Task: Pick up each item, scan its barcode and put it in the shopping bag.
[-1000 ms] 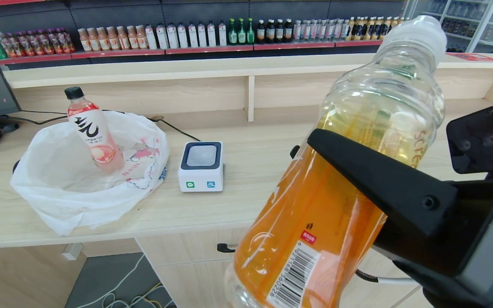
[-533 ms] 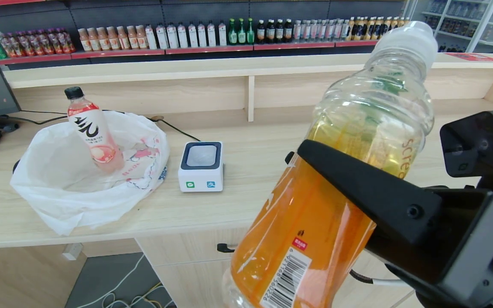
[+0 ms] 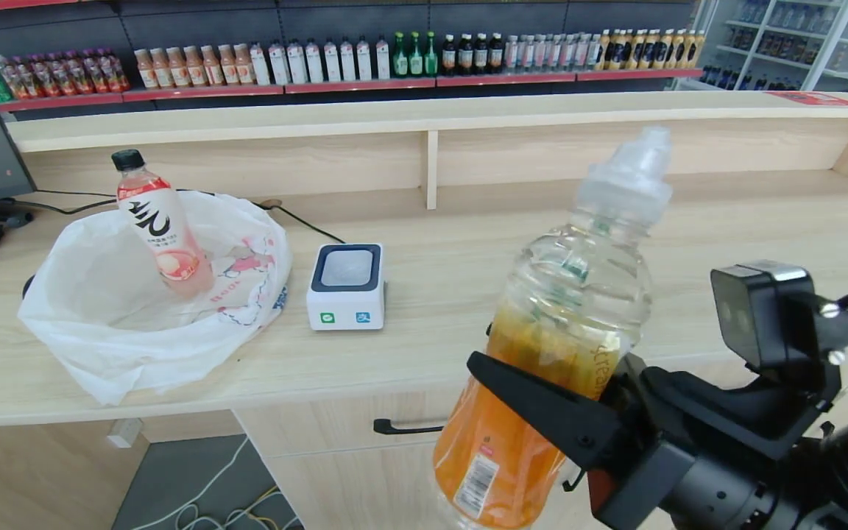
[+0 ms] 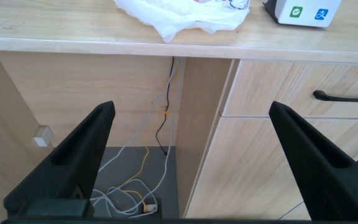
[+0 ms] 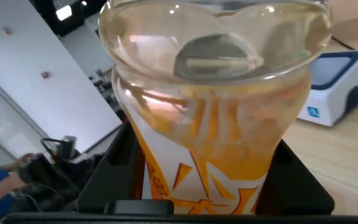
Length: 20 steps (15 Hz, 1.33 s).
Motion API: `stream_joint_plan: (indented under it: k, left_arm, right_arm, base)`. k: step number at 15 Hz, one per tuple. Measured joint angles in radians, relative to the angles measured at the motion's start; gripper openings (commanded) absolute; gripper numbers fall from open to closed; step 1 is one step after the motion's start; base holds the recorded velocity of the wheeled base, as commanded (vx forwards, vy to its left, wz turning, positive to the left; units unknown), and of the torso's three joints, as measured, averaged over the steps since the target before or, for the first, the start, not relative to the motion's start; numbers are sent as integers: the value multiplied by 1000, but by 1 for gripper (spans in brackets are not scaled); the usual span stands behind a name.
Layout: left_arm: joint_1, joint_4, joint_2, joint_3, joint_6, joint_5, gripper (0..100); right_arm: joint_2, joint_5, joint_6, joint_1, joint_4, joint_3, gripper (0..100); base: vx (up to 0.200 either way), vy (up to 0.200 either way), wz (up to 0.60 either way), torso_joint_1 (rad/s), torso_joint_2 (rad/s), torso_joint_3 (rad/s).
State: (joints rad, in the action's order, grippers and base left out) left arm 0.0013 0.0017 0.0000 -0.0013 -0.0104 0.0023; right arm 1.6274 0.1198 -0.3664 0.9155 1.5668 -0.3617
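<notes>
- The right tool (image 3: 481,346) is clamped on the orange drink bottle (image 3: 556,324) around its lower half, one finger on each side.
- That bottle is clear plastic – orange liquid below, empty near the neck, with a pale translucent cap and a white barcode label by its base. It is held tilted in the air over the desk's (image 3: 424,243) front edge.
- The left tool (image 4: 194,143) is spread wide and empty, low before the desk's drawers.
- Mid-desk sits a white scanner (image 3: 347,285).
- Just beside it, toward the left edge, the shopping bag (image 3: 137,309) lies open – a pink bottle (image 3: 161,224) leans inside.
</notes>
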Motion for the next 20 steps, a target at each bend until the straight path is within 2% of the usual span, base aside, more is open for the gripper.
stream_joint_plan:
  k: [2, 6, 12, 20]
  left_arm:
    - [0, 0, 0, 0, 0, 0, 100]
    - [0, 0, 0, 0, 0, 0, 100]
    - [0, 0, 0, 0, 0, 0, 100]
    - [0, 0, 0, 0, 1, 0, 100]
  right_arm:
    - [18, -90, 140, -56, 1, 32, 0]
    - [34, -217, 322, -119, 2, 29, 0]
    - [37, -254, 343, -161, 5, -93, 0]
    - [32, -248, 368, -188, 3, -145, 0]
  base:
    - [0, 0, 0, 0, 0, 0]
    - [0, 0, 0, 0, 0, 0]
    - [0, 0, 0, 0, 0, 0]
    - [0, 0, 0, 0, 0, 0]
